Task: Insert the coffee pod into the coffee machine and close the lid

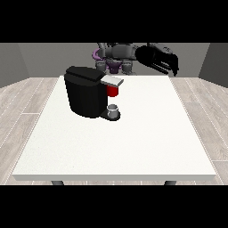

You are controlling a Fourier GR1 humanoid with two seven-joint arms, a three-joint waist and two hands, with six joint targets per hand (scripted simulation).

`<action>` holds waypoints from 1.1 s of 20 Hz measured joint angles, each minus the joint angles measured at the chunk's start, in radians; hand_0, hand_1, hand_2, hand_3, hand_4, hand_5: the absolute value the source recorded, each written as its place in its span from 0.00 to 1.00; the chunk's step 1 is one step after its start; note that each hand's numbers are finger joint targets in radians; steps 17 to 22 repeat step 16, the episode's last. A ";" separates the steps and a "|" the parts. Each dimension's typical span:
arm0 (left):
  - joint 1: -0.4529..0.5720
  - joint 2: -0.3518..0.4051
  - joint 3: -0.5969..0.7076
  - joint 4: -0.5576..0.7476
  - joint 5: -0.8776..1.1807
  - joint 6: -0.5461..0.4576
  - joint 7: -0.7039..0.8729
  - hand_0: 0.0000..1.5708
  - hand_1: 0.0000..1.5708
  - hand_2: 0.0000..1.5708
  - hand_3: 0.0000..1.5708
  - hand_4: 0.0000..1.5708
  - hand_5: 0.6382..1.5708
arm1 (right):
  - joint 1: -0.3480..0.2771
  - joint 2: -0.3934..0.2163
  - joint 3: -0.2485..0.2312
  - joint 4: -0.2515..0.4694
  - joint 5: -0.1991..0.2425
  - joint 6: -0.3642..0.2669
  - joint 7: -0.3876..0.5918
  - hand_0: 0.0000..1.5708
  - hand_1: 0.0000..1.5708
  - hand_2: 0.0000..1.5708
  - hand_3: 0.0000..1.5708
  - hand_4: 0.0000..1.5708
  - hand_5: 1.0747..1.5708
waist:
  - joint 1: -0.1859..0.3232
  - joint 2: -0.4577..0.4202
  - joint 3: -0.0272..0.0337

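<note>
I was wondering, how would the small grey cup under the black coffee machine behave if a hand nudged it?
The small grey cup looks light for its size, so it would probably slide easily on the machine's black drip tray. It stands upright and squat, so tipping seems less likely. It sits close against the black coffee machine, which may block a push that way.

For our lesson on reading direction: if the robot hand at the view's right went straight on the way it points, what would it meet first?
The robot hand points down toward the view's right. That line seems to meet only the floor to the right of the white table, though depth is unclear.
</note>
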 measured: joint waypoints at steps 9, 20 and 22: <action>0.031 0.015 0.013 -0.018 0.025 -0.022 0.001 0.00 0.00 0.00 0.00 0.21 1.00 | -0.054 0.081 0.018 0.083 -0.006 -0.016 -0.126 0.00 0.00 0.00 0.00 0.00 1.00 | -0.028 -0.008 -0.0045; 0.127 0.021 0.041 -0.001 0.034 -0.007 0.007 0.00 0.00 0.00 0.00 0.17 1.00 | 0.055 0.215 0.092 0.061 -0.029 0.009 -0.245 0.00 0.00 0.00 0.00 0.17 1.00 | -0.144 -0.125 -0.0049; 0.127 0.021 0.041 -0.001 0.034 -0.007 0.007 0.00 0.00 0.00 0.00 0.17 1.00 | 0.055 0.215 0.092 0.061 -0.029 0.009 -0.245 0.00 0.00 0.00 0.00 0.17 1.00 | -0.144 -0.125 -0.0049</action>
